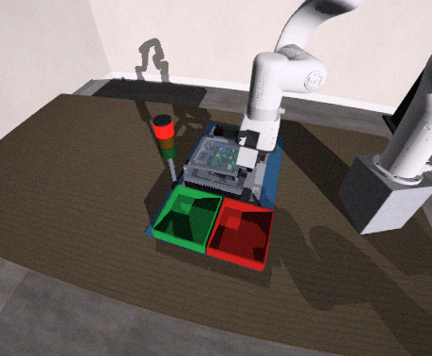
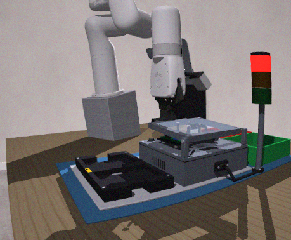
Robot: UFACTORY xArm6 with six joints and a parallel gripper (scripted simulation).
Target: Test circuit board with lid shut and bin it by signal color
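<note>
Left to right for you, from exterior view:

Black tray: both pockets bare, no board.

Tester: clear lid shut, lying flat above plate. Green board lies under lid, inside tester.

Gripper at lid's far edge, fingers nearly shut, clamped on something; you see the board's edge there, grip point hidden.

Signal tower: red lit.

Green bin, red bin: nothing inside either.

A glossy white arm of rounded tubular links rises from a grey block pedestal.
</note>
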